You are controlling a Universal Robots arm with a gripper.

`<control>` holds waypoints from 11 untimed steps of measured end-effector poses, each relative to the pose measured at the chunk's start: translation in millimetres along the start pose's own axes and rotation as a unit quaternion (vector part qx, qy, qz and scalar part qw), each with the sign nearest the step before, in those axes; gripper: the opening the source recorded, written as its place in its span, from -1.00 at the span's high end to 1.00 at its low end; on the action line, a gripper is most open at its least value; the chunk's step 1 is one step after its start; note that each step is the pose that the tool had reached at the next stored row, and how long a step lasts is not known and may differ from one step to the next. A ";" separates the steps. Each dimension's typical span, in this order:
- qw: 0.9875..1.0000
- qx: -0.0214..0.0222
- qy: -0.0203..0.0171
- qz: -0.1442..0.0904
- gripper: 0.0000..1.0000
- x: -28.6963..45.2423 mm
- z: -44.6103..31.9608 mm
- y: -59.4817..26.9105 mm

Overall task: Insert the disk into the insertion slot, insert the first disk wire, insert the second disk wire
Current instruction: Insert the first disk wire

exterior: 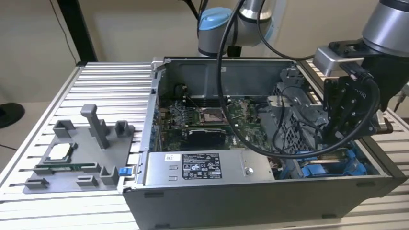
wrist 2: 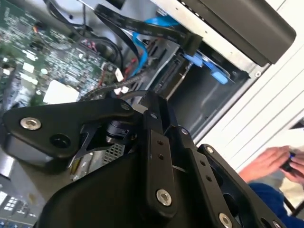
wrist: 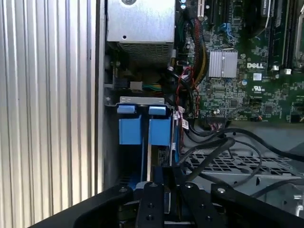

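Gripper [exterior: 342, 135] is hanging over the open computer case [exterior: 255, 196], at its front corner on the exterior view's right. It is sitting just above the insertion slot [wrist: 137, 100] (blue rails, grey metal walls), and it is closed, but you cannot tell whether it is clamping anything. Disk [wrist: 159, 135] is standing edge-on in its blue carrier inside that slot, just beside the grey power-supply box [exterior: 198, 165]; how deep it is sitting, you cannot tell. Black cables [wrist: 213, 149] are looping loose next to the bay. Motherboard [exterior: 211, 120] is lying exposed mid-case. Grey parts fixture [exterior: 76, 158] is sitting well apart on the slotted table [exterior: 108, 81]. A person's hand [wrist 2: 268, 159] is showing beyond the case edge.
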State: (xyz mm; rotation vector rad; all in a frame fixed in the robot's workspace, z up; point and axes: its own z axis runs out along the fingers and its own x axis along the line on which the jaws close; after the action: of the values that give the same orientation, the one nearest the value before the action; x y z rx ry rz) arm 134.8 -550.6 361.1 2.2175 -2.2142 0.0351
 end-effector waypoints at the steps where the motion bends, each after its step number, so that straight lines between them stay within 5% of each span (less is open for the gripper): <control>1: 1.000 0.001 -0.009 0.001 1.00 0.0 0.0 0.0; 6: 0.999 0.004 -0.054 0.003 1.00 0.0 0.0 0.0; 10: 0.996 0.006 -0.091 0.005 1.00 0.1 0.0 0.0; 11: 0.995 0.006 -0.096 0.005 1.00 0.2 0.0 0.0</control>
State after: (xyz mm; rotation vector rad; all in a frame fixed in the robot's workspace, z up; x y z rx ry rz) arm 134.8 -550.8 361.1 2.3065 -2.3232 -0.1735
